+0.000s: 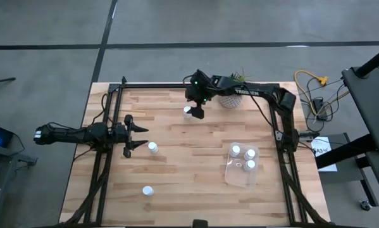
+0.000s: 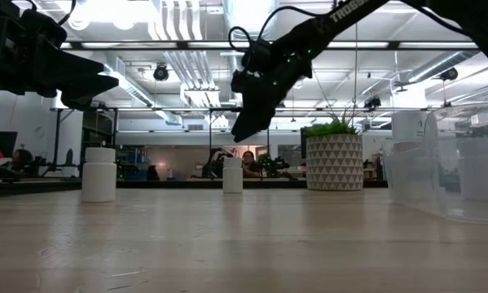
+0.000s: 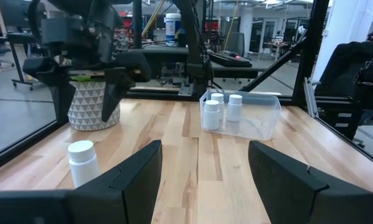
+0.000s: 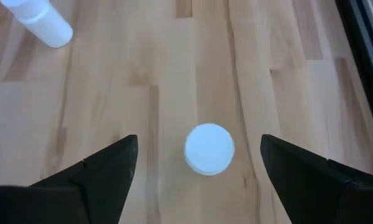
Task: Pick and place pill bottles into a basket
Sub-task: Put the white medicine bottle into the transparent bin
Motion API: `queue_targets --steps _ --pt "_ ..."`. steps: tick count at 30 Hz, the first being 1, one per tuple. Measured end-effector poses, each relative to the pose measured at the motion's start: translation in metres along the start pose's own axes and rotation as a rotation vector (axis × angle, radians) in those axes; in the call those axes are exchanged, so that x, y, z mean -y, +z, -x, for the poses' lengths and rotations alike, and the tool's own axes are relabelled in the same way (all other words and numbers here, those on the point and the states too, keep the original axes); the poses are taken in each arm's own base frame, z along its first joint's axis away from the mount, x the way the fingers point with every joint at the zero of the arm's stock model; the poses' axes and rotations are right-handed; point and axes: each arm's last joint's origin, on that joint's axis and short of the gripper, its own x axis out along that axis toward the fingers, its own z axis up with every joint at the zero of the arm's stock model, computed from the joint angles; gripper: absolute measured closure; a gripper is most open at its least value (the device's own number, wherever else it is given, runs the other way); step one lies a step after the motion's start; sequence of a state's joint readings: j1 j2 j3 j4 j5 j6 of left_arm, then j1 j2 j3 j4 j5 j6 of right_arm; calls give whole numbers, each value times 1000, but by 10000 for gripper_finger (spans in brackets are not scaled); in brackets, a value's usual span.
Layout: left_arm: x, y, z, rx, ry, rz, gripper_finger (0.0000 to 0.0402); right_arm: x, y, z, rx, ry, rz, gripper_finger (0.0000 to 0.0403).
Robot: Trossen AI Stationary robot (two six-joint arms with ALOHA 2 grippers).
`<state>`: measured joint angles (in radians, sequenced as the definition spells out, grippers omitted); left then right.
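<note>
My right gripper is open and hangs, pointing down, above a white pill bottle that stands on the table near the far edge. In the right wrist view the bottle's cap lies between the two fingers, and in the low view the fingertips are clear above the bottle. My left gripper is open and empty at the table's left, beside another standing bottle. A third bottle stands nearer the front. The clear basket at the right holds three bottles.
A pale patterned pot with a green plant stands at the far edge, just right of my right gripper. It also shows in the low view. Bare wood lies between the bottles and the basket.
</note>
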<state>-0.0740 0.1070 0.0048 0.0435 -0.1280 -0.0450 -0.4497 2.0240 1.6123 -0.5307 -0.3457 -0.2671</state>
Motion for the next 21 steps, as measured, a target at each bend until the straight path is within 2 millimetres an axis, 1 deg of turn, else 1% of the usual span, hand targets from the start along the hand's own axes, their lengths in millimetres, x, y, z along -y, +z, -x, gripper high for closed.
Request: queue_targets --steps 9,21 --pt "0 0 0 0 0 0 180 2 -2 -3 -10 5 41 76" --pt "0 0 0 0 0 0 180 9 -13 -32 -34 32 -2 76"
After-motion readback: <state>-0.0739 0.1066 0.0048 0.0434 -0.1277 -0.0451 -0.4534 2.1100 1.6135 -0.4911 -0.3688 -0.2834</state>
